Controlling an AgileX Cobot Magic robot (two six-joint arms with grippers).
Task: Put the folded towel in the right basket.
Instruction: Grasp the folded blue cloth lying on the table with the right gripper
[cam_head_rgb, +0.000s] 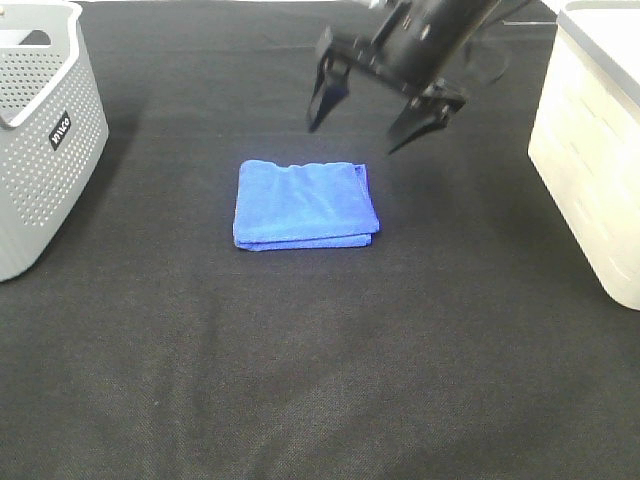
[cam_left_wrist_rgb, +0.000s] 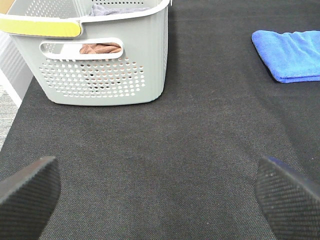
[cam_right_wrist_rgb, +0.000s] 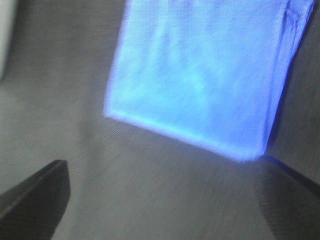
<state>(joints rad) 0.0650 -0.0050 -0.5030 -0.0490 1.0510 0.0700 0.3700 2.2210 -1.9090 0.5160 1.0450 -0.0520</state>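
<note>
Currently the folded towel (cam_head_rgb: 305, 204) lies flat near the middle of the desk (cam_head_rgb: 300, 400), a little closer to the far edge than to the near one, touching nothing else. Its long axis runs side to side, parallel with the near edge. The stacked folds show along its near and right sides.

I have the right gripper (cam_head_rgb: 352, 139) hanging in the air just beyond the towel's far right corner, jaws spread wide and pointing down. In its wrist camera the towel is blurred, ahead of the jaws and not between them. From those jaws the towel lies toward the near edge and slightly toward the left edge. I judge the next move to be a short drop down over the far side of the cloth.

The left gripper (cam_left_wrist_rgb: 159, 200) hangs high over the desk toward the left edge, jaws also spread and holding nothing. The towel is well apart from it, so the right arm is the nearer one and the natural choice.

By my count there are one towel on the desk, two baskets and two arms. The grey basket (cam_head_rgb: 40, 130) stands at the left edge with some cloth inside. The cream basket (cam_head_rgb: 590, 150), my target, stands at the right edge, well apart from the towel.
</note>
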